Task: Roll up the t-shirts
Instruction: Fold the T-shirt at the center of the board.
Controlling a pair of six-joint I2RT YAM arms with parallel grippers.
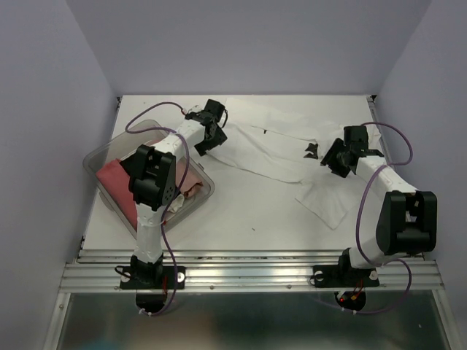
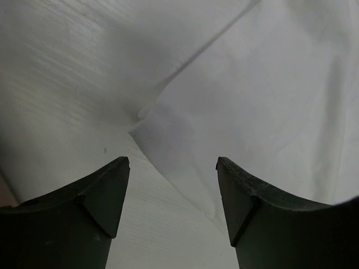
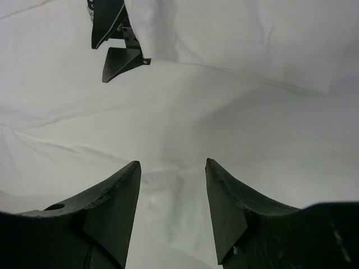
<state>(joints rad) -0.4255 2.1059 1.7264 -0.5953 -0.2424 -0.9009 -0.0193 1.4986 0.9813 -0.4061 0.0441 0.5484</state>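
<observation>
The white t-shirt (image 1: 281,149) lies under both sets of jaws, its edges cut off up close. The left gripper (image 2: 173,162) and right gripper (image 3: 173,163) gape open, holding nothing. To the left of the left jaws, a clear tub (image 1: 102,149) holds a pink shirt (image 1: 113,179) — half hidden by the arm.

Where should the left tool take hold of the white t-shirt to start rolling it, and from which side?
Probably at its left end, where a fold stands up slightly. The white t-shirt otherwise lies flat and thin, so bring the open left tool down from above, straddling that raised fold.
</observation>
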